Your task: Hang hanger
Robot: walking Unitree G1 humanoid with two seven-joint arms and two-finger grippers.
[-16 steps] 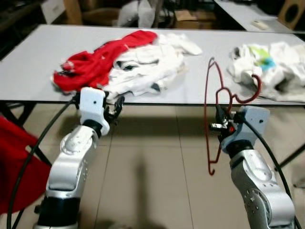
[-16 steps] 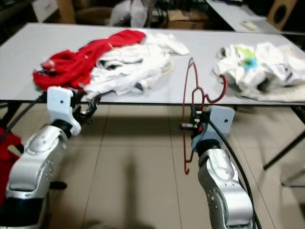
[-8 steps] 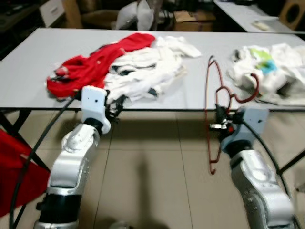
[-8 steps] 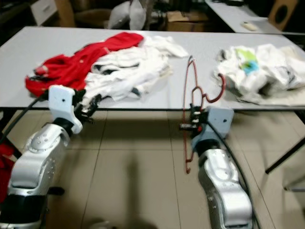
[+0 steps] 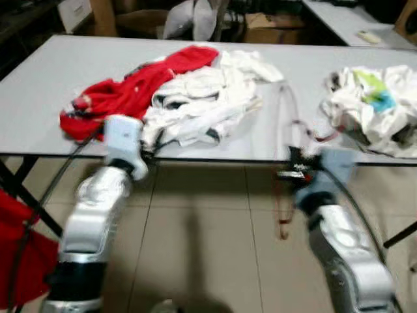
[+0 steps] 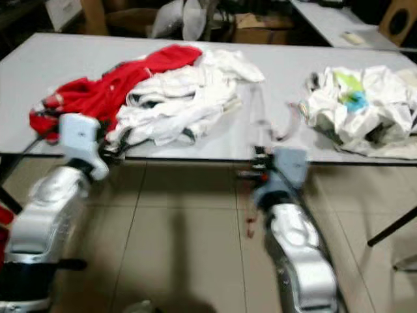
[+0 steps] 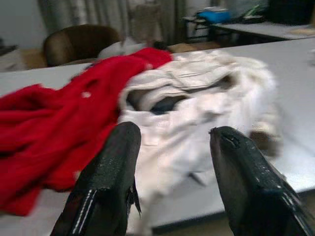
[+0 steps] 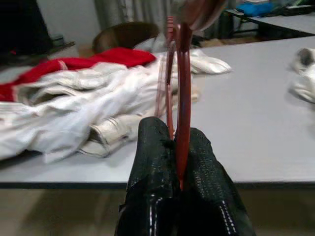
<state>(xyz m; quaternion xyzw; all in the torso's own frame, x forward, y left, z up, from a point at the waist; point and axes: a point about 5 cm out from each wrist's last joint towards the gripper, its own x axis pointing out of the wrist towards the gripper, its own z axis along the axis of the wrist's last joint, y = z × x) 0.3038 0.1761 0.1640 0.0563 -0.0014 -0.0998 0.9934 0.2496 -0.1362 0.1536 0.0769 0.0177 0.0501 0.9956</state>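
Since a second ago my head view has swung and blurred, so I read that as the camera moving. Right end effector (image 8: 179, 162) is clamped on the red hanger (image 8: 182, 93), just off the desk's (image 5: 45, 85) near edge, its long axis standing upright above the fingers. Left end effector (image 7: 170, 147) is spread wide and empty beside the red garment (image 5: 124, 94) and white clothes (image 5: 202, 98). I see no rail to hang on yet.

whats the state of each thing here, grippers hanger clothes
left gripper: open, empty, at the table edge facing the clothes
right gripper: shut on the hanger
hanger: dark red, held upright
red garment: crumpled on the table
white clothes: heaped beside it
second white pile: bunched up
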